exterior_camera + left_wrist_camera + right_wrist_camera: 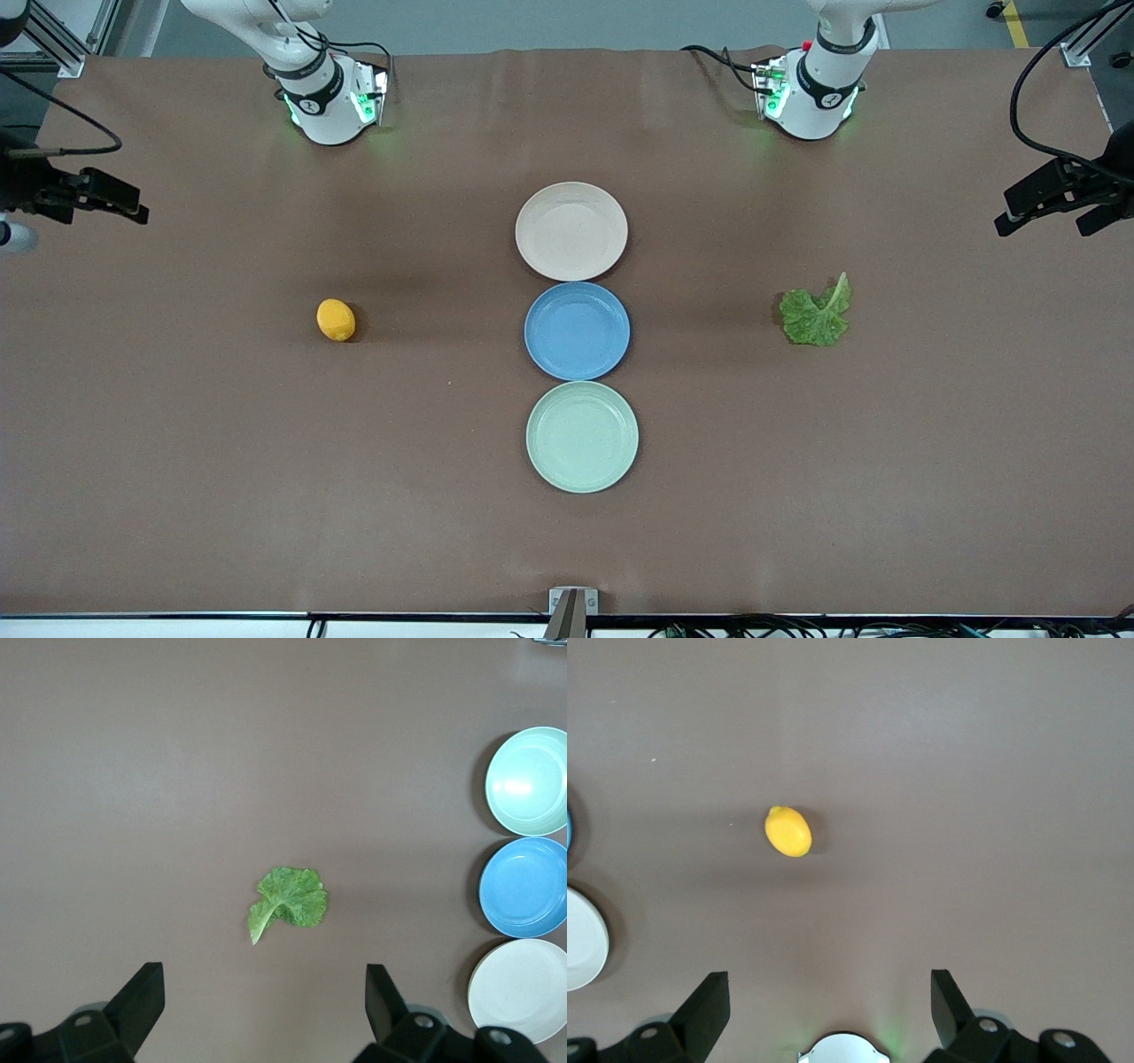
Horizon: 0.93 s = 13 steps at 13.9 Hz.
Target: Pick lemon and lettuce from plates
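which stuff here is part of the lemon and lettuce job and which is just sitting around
Part of the job:
- small oval yellow lemon, on the bare table toward the right arm's end
- crinkled green lettuce leaf, on the table toward the left arm's end
- round pale beige-pink plate, nothing on it
- round pale mint green plate, nothing on it

Just lying about:
- round blue plate, between those two plates

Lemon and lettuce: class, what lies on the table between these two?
In the front view, the blue plate lies between the lemon and the lettuce, with bare brown table on either side of it.
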Available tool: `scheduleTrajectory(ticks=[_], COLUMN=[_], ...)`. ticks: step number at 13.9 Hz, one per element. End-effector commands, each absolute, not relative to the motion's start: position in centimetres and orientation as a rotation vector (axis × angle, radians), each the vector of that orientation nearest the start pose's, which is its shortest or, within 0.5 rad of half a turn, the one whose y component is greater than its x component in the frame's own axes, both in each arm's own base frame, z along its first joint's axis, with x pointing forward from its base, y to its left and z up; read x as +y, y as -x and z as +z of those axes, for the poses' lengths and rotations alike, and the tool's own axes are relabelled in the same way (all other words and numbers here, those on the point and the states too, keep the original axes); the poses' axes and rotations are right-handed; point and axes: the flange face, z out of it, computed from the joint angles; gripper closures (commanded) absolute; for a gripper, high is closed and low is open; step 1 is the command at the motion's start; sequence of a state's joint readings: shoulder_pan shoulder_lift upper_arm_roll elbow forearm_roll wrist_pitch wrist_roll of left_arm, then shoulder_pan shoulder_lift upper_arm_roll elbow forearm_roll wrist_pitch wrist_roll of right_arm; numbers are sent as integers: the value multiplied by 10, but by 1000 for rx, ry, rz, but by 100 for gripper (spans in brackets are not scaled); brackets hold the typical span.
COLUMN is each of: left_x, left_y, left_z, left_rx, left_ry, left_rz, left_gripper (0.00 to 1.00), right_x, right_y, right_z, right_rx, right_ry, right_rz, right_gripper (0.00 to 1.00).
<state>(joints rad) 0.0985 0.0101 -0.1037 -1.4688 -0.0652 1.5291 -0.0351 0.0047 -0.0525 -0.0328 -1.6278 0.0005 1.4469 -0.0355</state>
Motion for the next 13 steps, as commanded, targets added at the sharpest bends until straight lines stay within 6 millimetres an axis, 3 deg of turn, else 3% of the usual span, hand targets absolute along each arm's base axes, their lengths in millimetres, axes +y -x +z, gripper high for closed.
scheduleTrajectory(ticks=[1, 3, 6, 13], left_x=[-6, -6, -6, -6], left_y=[-552, -552, -551, -551], left_z=[671, 673, 674, 675], left_rx=[-8, -11, -11, -11], left_ry=[3188, 3188, 3187, 3187], left_rz=[-85, -90, -93, -95], left_gripper=[0, 0, 0, 0], right_x=[-6, -9, -30, -30], right_y=[-515, -516, -516, -516], right_z=[616, 616, 616, 613], right_rx=[-15, -6, 63, 59], right_ry=[3130, 3129, 3113, 3113], right_rz=[154, 146, 135, 142], right_gripper=[0, 0, 0, 0])
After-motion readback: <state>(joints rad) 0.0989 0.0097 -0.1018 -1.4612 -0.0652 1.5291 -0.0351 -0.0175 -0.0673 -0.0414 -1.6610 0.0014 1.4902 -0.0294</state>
